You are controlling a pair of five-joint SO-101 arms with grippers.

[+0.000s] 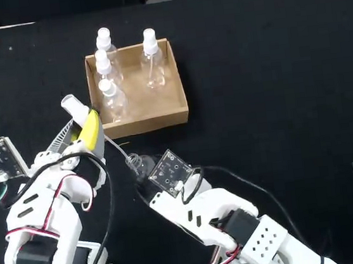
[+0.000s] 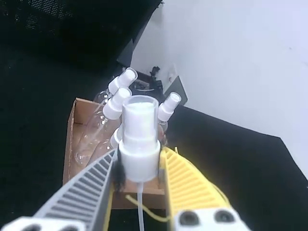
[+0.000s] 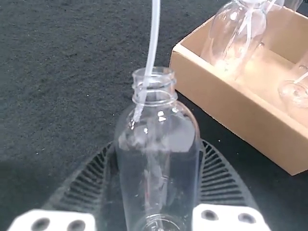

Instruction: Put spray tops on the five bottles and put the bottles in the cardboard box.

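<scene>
Now pinching the spray top (image 2: pixel 138 132) by its collar in the left gripper (image 2: pixel 139 161), nozzle away from the wrist, thin tube (image 3: pixel 154 48) trailing from it. Keeping the top clear of the open bottle (image 3: pixel 156 120), with just the tube's end inside the neck. Clamping that bottle by its body in the right gripper (image 3: pixel 159 144), neck turned toward the top, near the front wall of the cardboard box (image 1: pixel 156 123). Counting four capped bottles (image 1: pixel 151 61) standing in the box, three along one side, one apart.

Judging this as the fifth cap, not yet seated.

Possible failures:
- kinking the tube or catching it on the rim if fed off-axis
- crossing the threads if the top meets the neck tilted
- slipping of the smooth bottle during screwing
- toppling capped bottles at final placement
</scene>
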